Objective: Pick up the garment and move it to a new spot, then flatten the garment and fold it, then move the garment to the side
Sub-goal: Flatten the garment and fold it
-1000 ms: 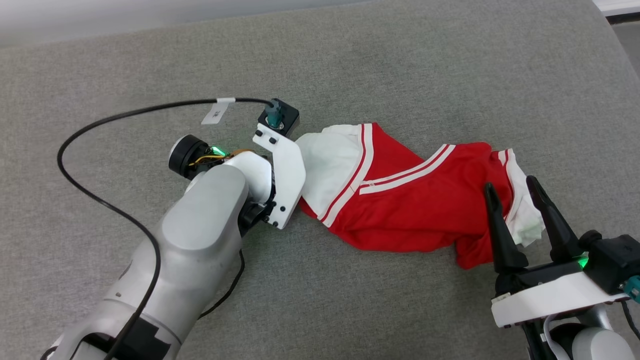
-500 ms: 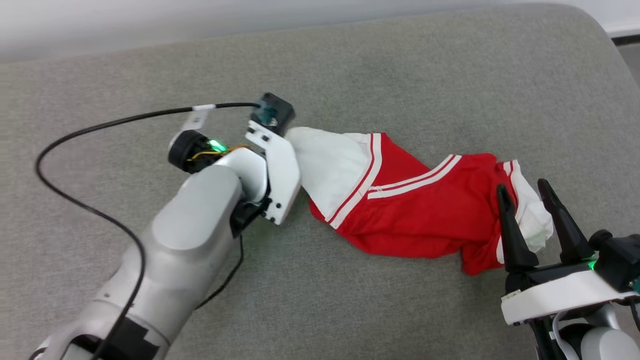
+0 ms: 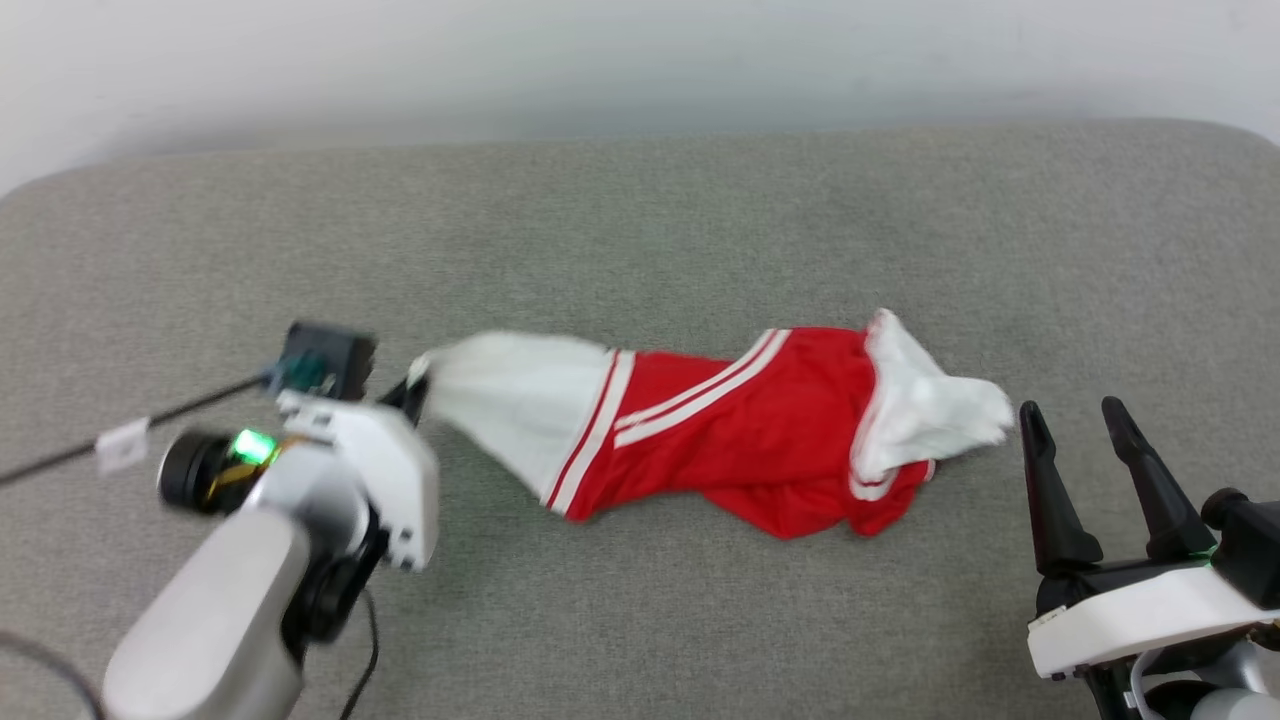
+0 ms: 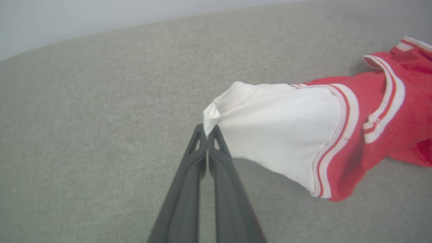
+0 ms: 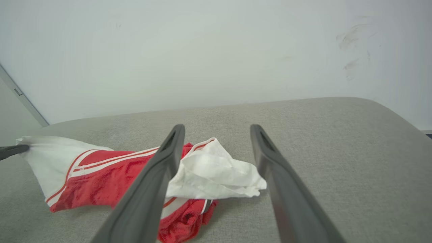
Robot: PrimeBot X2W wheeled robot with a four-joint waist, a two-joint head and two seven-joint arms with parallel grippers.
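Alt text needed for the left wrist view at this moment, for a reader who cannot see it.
The left gripper, dark and shut tight, pinches the white sleeve tip of the garment well above the grey fabric surface. The garment's red body with striped trim trails to the view's right, lying on that surface.

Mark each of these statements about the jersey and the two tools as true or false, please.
1. The left tool is shut on a white sleeve of the red jersey. True.
2. The right tool grips the other white sleeve. False: it is open and grips nothing.
3. The jersey lies flat and fully spread. False: it is bunched and twisted into a long shape.
4. The jersey rests on a grey fabric surface. True.
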